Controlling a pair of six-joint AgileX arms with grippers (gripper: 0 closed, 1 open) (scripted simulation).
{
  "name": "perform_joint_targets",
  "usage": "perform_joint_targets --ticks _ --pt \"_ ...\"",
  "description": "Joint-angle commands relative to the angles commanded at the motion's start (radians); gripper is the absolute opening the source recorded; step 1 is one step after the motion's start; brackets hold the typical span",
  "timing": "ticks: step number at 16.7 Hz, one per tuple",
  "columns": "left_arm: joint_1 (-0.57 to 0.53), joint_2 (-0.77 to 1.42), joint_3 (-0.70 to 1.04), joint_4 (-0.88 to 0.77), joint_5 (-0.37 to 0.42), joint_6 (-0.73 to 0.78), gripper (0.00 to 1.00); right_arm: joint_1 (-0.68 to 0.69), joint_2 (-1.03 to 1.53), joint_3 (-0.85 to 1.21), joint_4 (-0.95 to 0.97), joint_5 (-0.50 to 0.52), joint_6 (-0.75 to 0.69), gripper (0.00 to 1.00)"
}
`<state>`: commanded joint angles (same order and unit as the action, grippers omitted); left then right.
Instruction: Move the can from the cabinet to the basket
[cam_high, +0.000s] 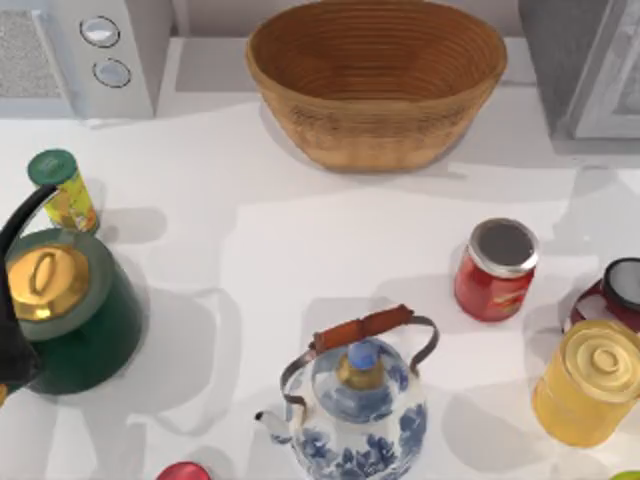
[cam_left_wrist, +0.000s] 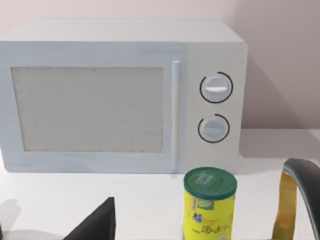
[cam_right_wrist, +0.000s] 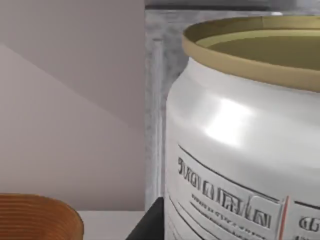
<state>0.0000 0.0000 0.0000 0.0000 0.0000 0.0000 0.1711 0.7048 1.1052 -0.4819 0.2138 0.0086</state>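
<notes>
The can (cam_right_wrist: 240, 150), silver-white with lettering on its side, stands upright very close in the right wrist view. A dark part of my right gripper (cam_right_wrist: 149, 225) lies against its lower side. Behind the can rises the grey edge of the cabinet (cam_right_wrist: 154, 100). In the top view the cabinet (cam_high: 580, 70) sits at the back right corner. The tan wicker basket (cam_high: 376, 150) is at the back centre, and its rim (cam_right_wrist: 35, 217) also shows past the can. My left gripper (cam_left_wrist: 97, 225) is low at the table's left, facing the microwave.
A white microwave (cam_high: 110, 60) stands back left, with a yellow green-lidded canister (cam_high: 62, 190) and a green kettle (cam_high: 70, 315) in front of it. A red jar (cam_high: 495, 270), a yellow jar (cam_high: 590, 385) and a dark red jar crowd the right. A blue-white teapot (cam_high: 355, 405) stands front centre.
</notes>
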Motion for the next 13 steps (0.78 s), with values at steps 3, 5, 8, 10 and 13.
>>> perform_joint_targets --ticks 3,5,8,10,13 --pt "0.0 0.0 0.0 0.0 0.0 0.0 1.0 -0.037 -0.2 -0.345 0.14 -0.067 -0.002 0.0" --pt "0.0 0.0 0.0 0.0 0.0 0.0 1.0 -0.062 -0.333 -0.558 0.233 -0.11 -0.003 0.0" --pt "0.0 0.0 0.0 0.0 0.0 0.0 1.0 -0.103 -0.511 -0.828 0.357 -0.163 -0.004 0.0" --pt "0.0 0.0 0.0 0.0 0.0 0.0 1.0 -0.131 -0.603 -0.96 0.419 -0.188 -0.006 0.0" --pt "0.0 0.0 0.0 0.0 0.0 0.0 1.0 -0.163 -0.687 -1.079 0.472 -0.209 -0.008 0.0"
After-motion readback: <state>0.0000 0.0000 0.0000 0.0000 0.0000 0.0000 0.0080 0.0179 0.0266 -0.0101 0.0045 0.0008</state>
